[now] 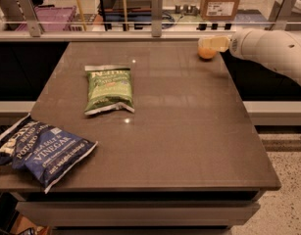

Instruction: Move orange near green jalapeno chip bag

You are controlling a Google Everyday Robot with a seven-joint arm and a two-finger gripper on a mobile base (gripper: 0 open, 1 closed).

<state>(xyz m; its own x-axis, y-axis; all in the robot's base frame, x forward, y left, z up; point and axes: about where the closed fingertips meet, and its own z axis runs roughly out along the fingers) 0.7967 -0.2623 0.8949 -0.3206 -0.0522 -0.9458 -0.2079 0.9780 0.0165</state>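
Note:
The orange (207,53) sits on the dark table (189,131) near its far right corner. My gripper (212,44), at the end of the white arm (267,50), reaches in from the right and is right at the orange, overlapping its top. The green jalapeno chip bag (109,89) lies flat on the left-centre of the table, well to the left of the orange and nearer to the camera.
A larger dark blue sea salt and vinegar chip bag (39,151) lies at the front left corner, partly overhanging the table edge. A railing with metal posts (156,13) runs behind the far edge. A cardboard box (222,1) stands beyond it.

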